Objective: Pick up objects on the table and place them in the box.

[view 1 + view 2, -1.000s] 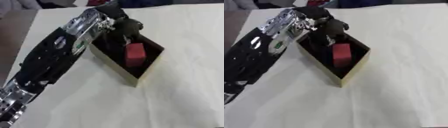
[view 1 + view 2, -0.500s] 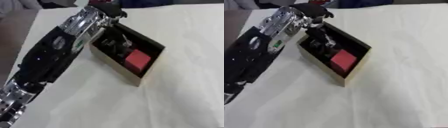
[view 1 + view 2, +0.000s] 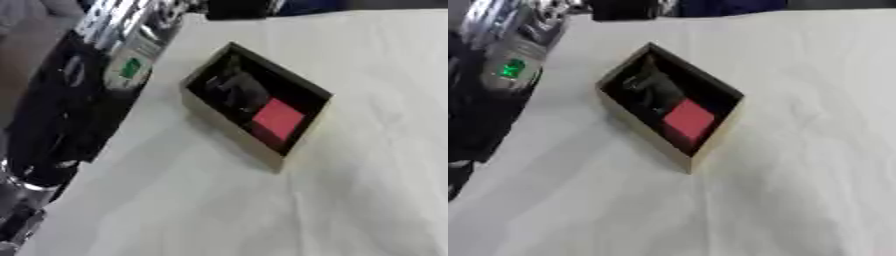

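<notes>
White cloth covers the desk (image 3: 367,165); no loose objects show on it in either view. Box (image 3: 297,85) sits upper centre, turned diagonal, dark inside with tan walls. In it: a red block (image 3: 276,120) at the near-right end, a dark object (image 3: 238,92) beside it toward the far-left end, the two touching or just about; shape of the dark one unclear.

Left arm (image 3: 83,95) runs up the left side, black shell with silver links and a green mark, clear of the box. Left hand itself is off the top edge, so can't tell what its fingers are doing. Right hand not visible at all.

My read: the drop looks done, and the step in hand is pulling the arm away. To do it well:
- lift up and out to the left, keep the forearm off the box's near-left wall so the box doesn't skid or tip
- keep the fingers relaxed so nothing drags back out
- rescan the desk for leftovers before committing to another reach; none in frame
</notes>
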